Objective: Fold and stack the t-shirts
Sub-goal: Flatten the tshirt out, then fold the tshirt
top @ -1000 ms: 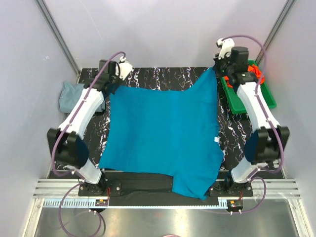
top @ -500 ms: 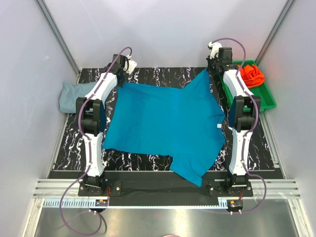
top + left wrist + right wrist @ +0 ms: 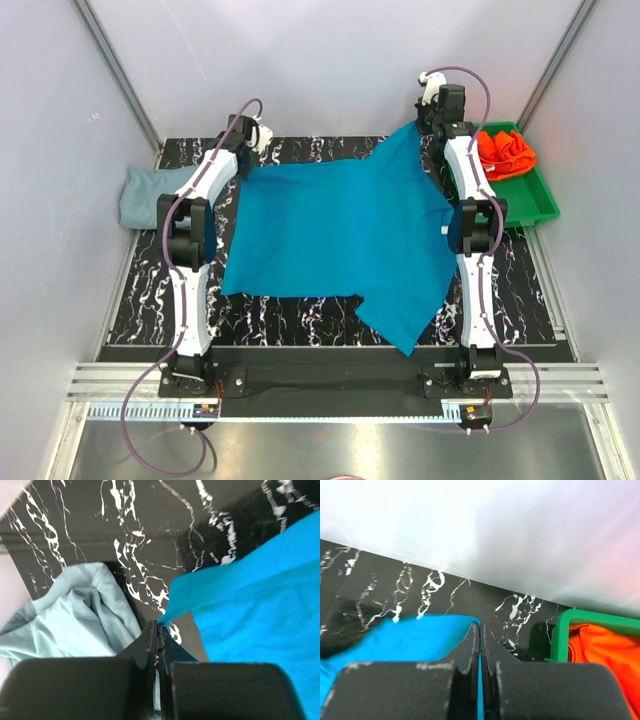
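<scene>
Top external view: teal-blue t-shirt between left hand and right hand, each clamped on a far corner.

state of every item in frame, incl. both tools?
teal t-shirt: spread on table, unfolded, two far corners gripped
pale grey-blue t-shirt: folded into a rough rectangle, at left of table
orange-red t-shirt: bunched in green tray
left tool: shut on teal t-shirt
right tool: shut on teal t-shirt

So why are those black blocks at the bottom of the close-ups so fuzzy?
Left wrist view: the jaws sit very near the lens, out of focus; the teal shirt and marbled table beyond are sharper. Right wrist view: same blur, and the white wall glares. Top view: evenly lit, crisp.
</scene>
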You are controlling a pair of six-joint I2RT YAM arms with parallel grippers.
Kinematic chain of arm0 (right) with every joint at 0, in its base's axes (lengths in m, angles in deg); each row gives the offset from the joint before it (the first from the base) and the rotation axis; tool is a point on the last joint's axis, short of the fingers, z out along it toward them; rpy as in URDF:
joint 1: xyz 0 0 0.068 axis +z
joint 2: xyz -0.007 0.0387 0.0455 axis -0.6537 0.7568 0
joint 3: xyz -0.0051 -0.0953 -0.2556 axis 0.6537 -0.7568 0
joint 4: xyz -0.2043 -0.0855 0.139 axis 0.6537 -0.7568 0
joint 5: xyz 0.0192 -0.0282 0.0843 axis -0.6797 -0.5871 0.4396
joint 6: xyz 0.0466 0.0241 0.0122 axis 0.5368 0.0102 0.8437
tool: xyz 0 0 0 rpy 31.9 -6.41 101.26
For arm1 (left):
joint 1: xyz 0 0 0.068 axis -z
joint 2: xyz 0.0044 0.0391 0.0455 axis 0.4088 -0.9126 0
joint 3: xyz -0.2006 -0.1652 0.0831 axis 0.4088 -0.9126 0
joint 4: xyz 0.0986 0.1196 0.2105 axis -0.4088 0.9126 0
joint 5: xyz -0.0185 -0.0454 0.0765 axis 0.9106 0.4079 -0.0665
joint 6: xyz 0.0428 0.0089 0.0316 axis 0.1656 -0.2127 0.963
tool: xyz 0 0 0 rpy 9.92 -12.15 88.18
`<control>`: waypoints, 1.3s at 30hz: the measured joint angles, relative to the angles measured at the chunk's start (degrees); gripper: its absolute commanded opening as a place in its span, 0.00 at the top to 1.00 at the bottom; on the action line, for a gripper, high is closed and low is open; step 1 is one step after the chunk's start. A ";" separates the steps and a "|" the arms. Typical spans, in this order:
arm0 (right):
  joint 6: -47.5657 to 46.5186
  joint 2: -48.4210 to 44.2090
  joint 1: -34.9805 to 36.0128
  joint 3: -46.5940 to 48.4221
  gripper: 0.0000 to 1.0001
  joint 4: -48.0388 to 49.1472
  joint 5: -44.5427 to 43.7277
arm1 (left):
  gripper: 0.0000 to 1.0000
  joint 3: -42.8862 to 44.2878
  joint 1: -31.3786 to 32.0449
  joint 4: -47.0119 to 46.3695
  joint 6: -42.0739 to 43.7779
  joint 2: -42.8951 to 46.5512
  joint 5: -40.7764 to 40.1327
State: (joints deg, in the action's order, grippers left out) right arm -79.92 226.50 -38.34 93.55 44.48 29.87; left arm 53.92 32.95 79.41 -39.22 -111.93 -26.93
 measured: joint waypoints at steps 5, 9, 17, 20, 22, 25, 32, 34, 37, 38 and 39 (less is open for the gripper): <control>-0.61 1.81 -0.02 -0.87 1.00 -0.37 -0.13 | 1.00 -0.02 -1.03 0.13 -0.79 -0.33 -0.72; -0.90 -0.22 -0.02 -9.81 1.00 0.11 -0.09 | 1.00 -0.17 -1.46 0.02 -0.94 -0.33 -0.76; -1.66 -6.40 -0.02 -23.43 1.00 -0.33 0.17 | 1.00 -0.17 -1.60 0.04 -0.90 -0.33 -0.72; -1.64 -10.19 -0.02 -25.77 1.00 -0.11 0.26 | 1.00 -0.55 -1.60 0.04 -0.87 -0.24 -0.68; -1.62 -13.03 -0.02 -26.73 1.00 0.17 0.37 | 1.00 -1.99 -1.60 -0.20 -0.81 0.37 -0.61; -1.57 -17.14 -0.02 -27.69 1.00 0.87 0.44 | 1.00 -4.33 -1.60 -0.17 -0.61 1.70 -0.44; -1.38 -24.13 -0.02 -32.28 1.00 2.19 1.73 | 1.00 -7.89 -1.60 -0.24 -0.26 6.25 0.11; -1.40 -25.24 -0.02 -34.62 1.00 2.23 1.90 | 1.00 -8.26 -1.60 -0.28 -0.22 7.39 0.26; -1.40 -26.29 -0.02 -38.40 1.00 2.19 1.92 | 1.00 -8.81 -1.60 -0.26 0.13 8.79 0.55; -1.40 -26.56 -0.02 -39.67 1.00 2.05 1.92 | 1.00 -8.85 -1.60 -0.28 0.17 9.03 0.59; -1.42 -26.75 -0.02 -40.79 1.00 1.90 1.92 | 1.00 -9.05 -1.60 -0.44 0.24 9.27 0.63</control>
State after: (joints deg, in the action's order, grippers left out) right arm -81.34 199.75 -38.36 52.76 46.38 31.80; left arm 44.87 31.35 78.98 -38.98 -102.67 -26.29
